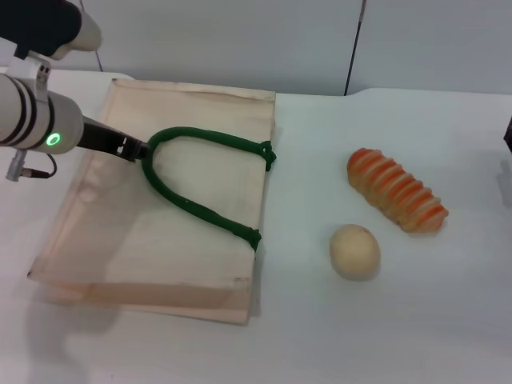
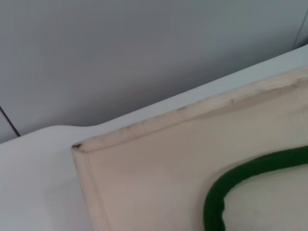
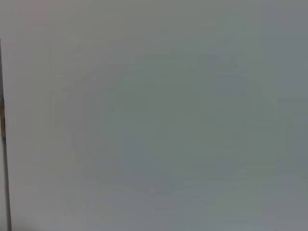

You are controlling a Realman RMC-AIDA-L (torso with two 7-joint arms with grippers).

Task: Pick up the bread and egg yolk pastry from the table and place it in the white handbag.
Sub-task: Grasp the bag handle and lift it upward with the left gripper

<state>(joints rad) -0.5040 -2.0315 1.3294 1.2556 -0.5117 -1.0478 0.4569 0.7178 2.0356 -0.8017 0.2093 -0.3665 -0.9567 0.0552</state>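
Note:
The white handbag (image 1: 160, 224) lies flat on the left half of the table (image 1: 400, 320); its far corner and a green handle (image 2: 231, 183) show in the left wrist view. My left gripper (image 1: 134, 150) reaches in from the left and is part open at the bend of the green handle (image 1: 192, 210), over the bag's upper part. The bread (image 1: 396, 190), ridged and striped orange and cream, lies to the right of the bag. The egg yolk pastry (image 1: 354, 251), a pale beige ball, sits just in front of the bread. My right gripper is out of view; its wrist view shows only a grey wall.
A grey wall (image 1: 240, 40) runs behind the table's far edge. A dark sliver (image 1: 509, 132) shows at the right border of the head view. Bare tabletop lies in front of the bag and the pastry.

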